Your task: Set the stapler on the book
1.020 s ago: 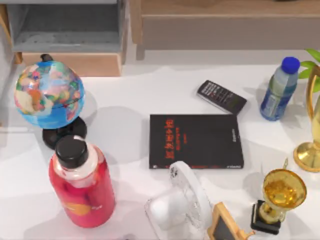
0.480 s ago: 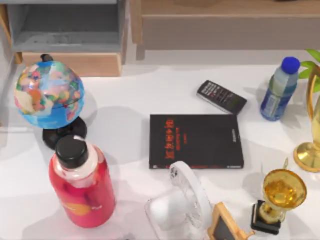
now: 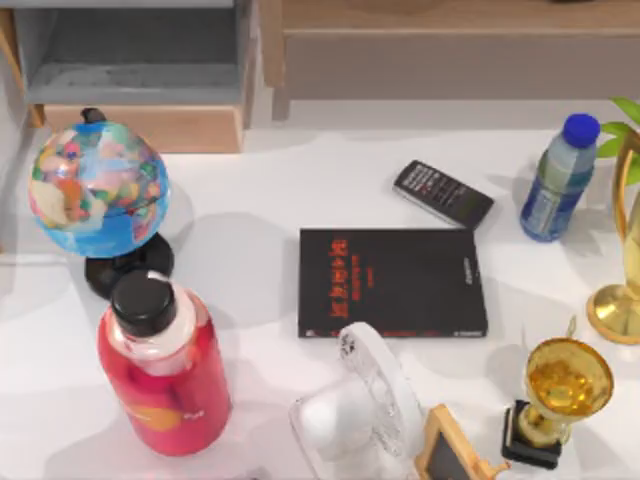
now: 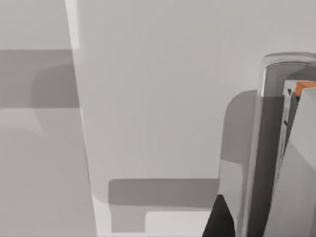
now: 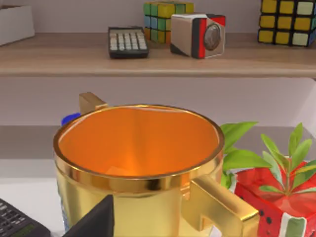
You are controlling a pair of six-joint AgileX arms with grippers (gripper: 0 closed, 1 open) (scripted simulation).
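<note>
**Table unchanged, stapler not located**

Nothing on the table has shifted since the earlier top views: every object lies where it lay a second ago.

Of the left gripper [image 4: 218, 222], a dark wedge juts in at the edge of the left wrist view. Whether it is open or closed, and whether it has hold of anything, cannot be told. Around it are pale grey surfaces with soft shadows, and to one side stands a translucent upright piece [image 4: 261, 148] with a spot of orange behind it.

Of the right gripper [image 5: 96, 221], a similar dark wedge shows in the right wrist view, and its state cannot be told either. It sits close against a gold cup [image 5: 138, 163] with a squared handle. A corner of the black calculator [image 5: 17, 223] lies just beside the cup, with green leaves [image 5: 247, 153] and a red box [image 5: 269, 207] on the other side. Behind is a wooden shelf [image 5: 64, 61] carrying a calculator [image 5: 128, 41] and colour cubes [image 5: 163, 14].

In the top view the book [image 3: 392, 283] lies flat near the middle of the table [image 3: 260, 190], cover up with its red lettering toward the left, and its top is bare. The black calculator is just beyond its far right corner, and the white fan [image 3: 360, 405] overlaps its near edge. Where the stapler lies relative to either gripper cannot be told.
</note>
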